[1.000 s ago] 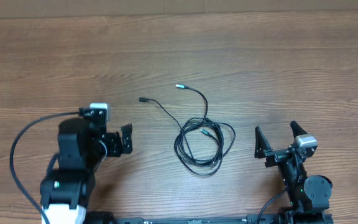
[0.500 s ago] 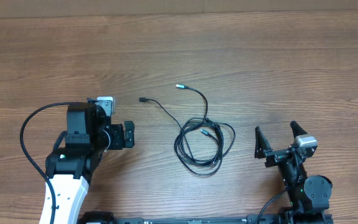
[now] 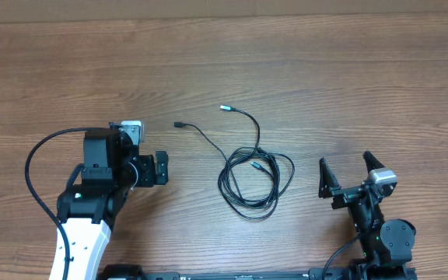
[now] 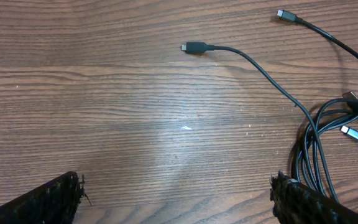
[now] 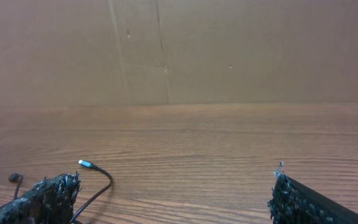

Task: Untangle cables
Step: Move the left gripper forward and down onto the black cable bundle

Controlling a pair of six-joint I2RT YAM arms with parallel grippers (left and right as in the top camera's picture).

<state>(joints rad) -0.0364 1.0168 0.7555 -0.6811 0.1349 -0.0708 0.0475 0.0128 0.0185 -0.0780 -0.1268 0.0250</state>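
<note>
Wood-grain bench (image 3: 325, 70) with a brown cardboard wall (image 5: 229, 50) along the far edge, that's about the whole setup. The cables (image 3: 257, 153) sit roughly mid-bench in one loose coil of a few overlapping loops, right between the two arms.

Two ends stick out of the coil toward the far edge. One has a black plug (image 3: 179, 124) and trails off to the far left. The other has a teal plug (image 3: 225, 107) and sits a bit further back. A third tip (image 3: 255, 166), also teal-ish, lies inside the loops.

Left tool (image 3: 164, 169) is spread wide with nothing in it. It points mostly down at the bench left of the coil, with a clear strip of bare bench between the two. The black plug is just past it, on the far side and a little toward the middle. From the left wrist cam the bundle runs down right beside one finger (image 4: 309, 202). The overhead shows they're apart, though.

Right tool (image 3: 345, 161) is also spread wide and empty, parked near the front edge to the right of the coil and not touching it. Its wrist cam looks low along the bench at the wall. It only catches the teal plug with a bit of cord by one finger (image 5: 42, 199), and the black plug at the very edge of the view.
</note>
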